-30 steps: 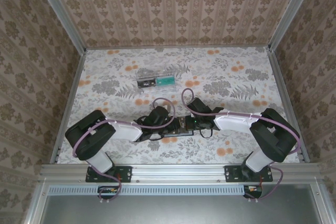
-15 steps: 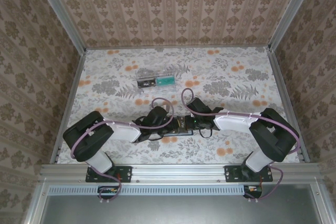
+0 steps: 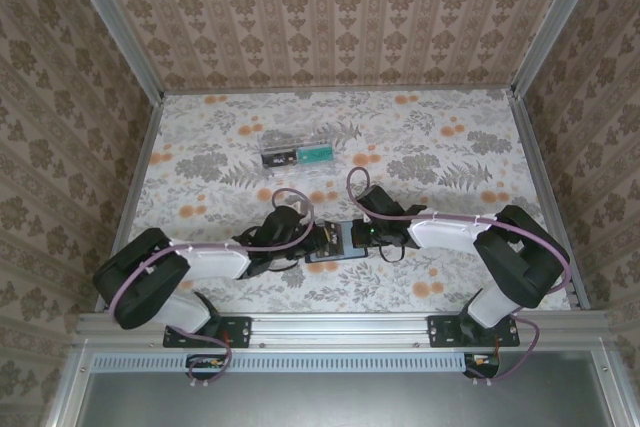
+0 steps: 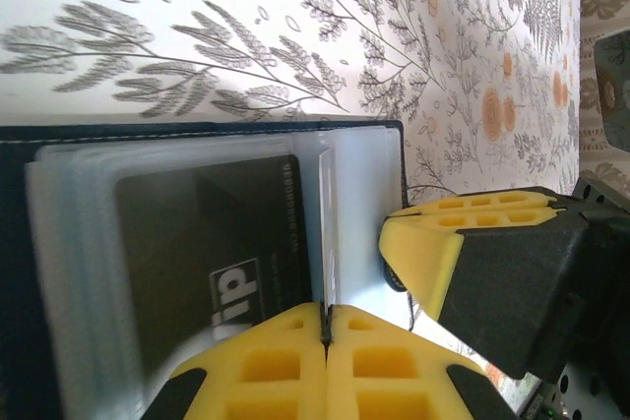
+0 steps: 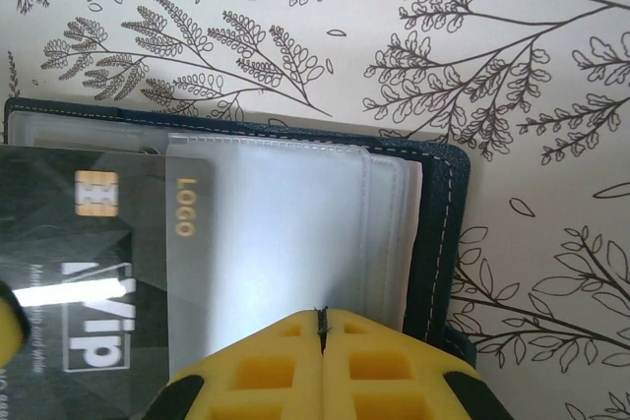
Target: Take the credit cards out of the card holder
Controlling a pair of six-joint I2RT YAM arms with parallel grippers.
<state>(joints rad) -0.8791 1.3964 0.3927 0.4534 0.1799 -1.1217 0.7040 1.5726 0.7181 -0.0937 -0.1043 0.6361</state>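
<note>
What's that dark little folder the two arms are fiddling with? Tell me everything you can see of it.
The card holder lies open and flat on the flowered table, between the two arms. Its cover looks dark navy with a stitched edge. Inside are frosted clear plastic sleeves. A dark card with a gold chip, marked LOGO and Vip, sits partly under one sleeve. The left gripper and right gripper are shut, the left seemingly pinching the card and the right a sleeve edge.

A clear rectangular plastic box [image 3: 297,150] lies on the grey-and-orange floral tablecloth [image 3: 450,162], toward the cloth's far edge, left of centre.
</note>
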